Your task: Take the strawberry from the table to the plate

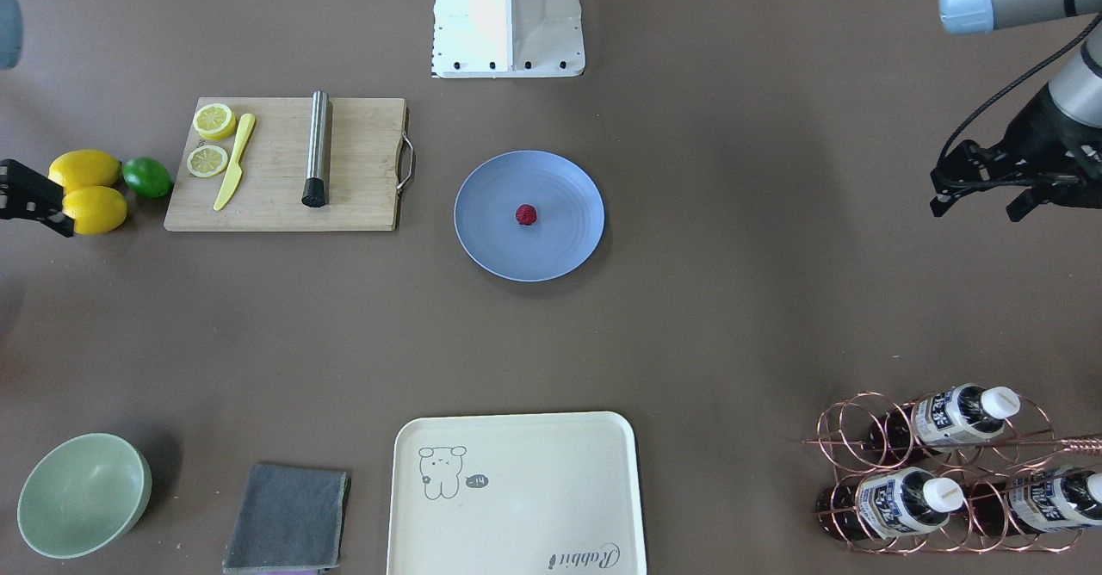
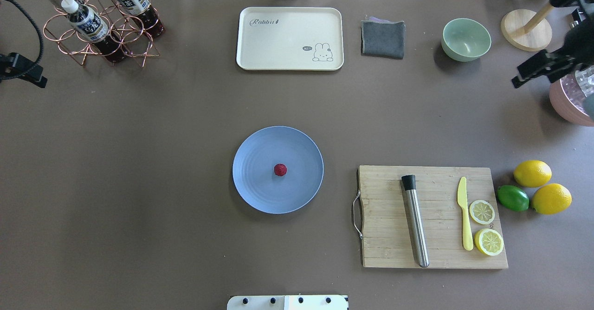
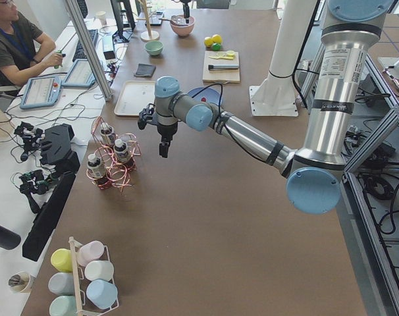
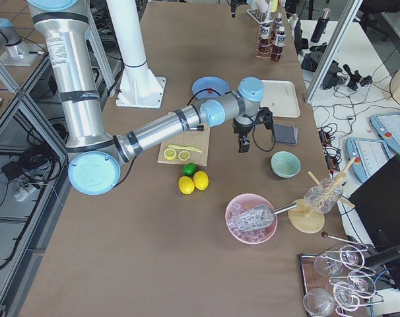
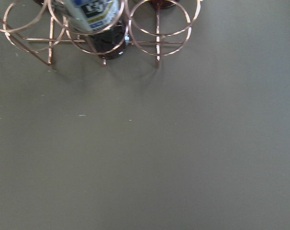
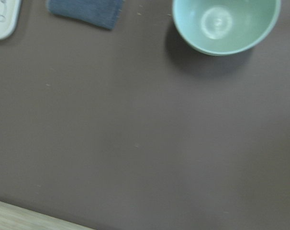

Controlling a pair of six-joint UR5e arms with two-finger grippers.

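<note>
And the strawberry sits dead centre on the plate! Well away from that plate hang left claw and right claw; both spread open.

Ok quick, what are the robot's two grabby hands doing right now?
Left gripper: open, holding nothing.
Right gripper: open; nothing seen in it.

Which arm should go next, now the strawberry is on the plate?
Left, I'd guess, if any: the strawberry already sits on the plate. The left hand and right hand are both far off, but bare table runs from the left one to the plate; the board and lemons crowd the right side.
</note>
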